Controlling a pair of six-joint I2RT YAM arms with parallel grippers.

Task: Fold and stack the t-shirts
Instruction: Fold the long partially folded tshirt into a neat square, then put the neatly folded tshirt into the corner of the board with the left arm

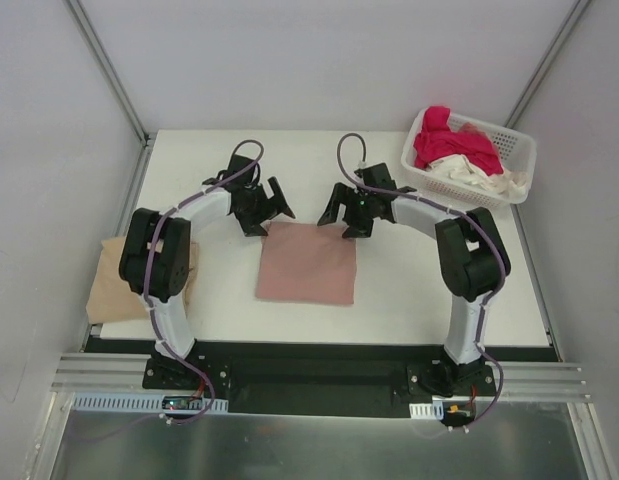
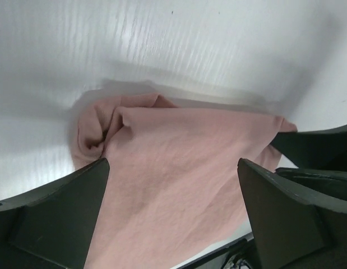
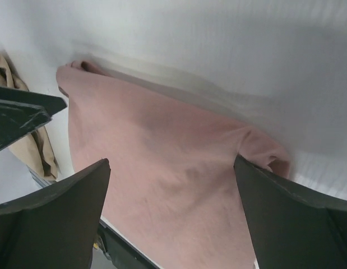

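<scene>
The left gripper (image 1: 269,216) is spread wide and holds nothing; its two dark, wedge-shaped fingers (image 2: 55,224) stand apart over the far left corner of the pink t-shirt (image 1: 307,262), with cloth showing in the gap between them. The right gripper (image 1: 339,223) is likewise wide open and empty, over the far right corner of the same shirt. Whether either set of fingertips touches the fabric cannot be told. The pink t-shirt lies folded into a near-square in the middle of the table (image 1: 429,285), between the two arms; its weave is soft and matte with faint creases, the far left corner bunched into a small rolled lump and the far right corner turned up in a short fold. A tan t-shirt (image 1: 109,290) sits folded at the table's left edge, partly overhanging it and partly hidden behind the left arm. In the far right corner stands a white latticed plastic basket (image 1: 522,150) holding a crumpled magenta-red t-shirt (image 1: 444,142) on top of cream cloth (image 1: 469,180). The table is white, smooth and slightly ribbed, with soft glare. Plain pale walls (image 1: 309,60) close it in on three sides, and a metal rail (image 1: 309,372) runs along the near edge where the arm bases are bolted.
</scene>
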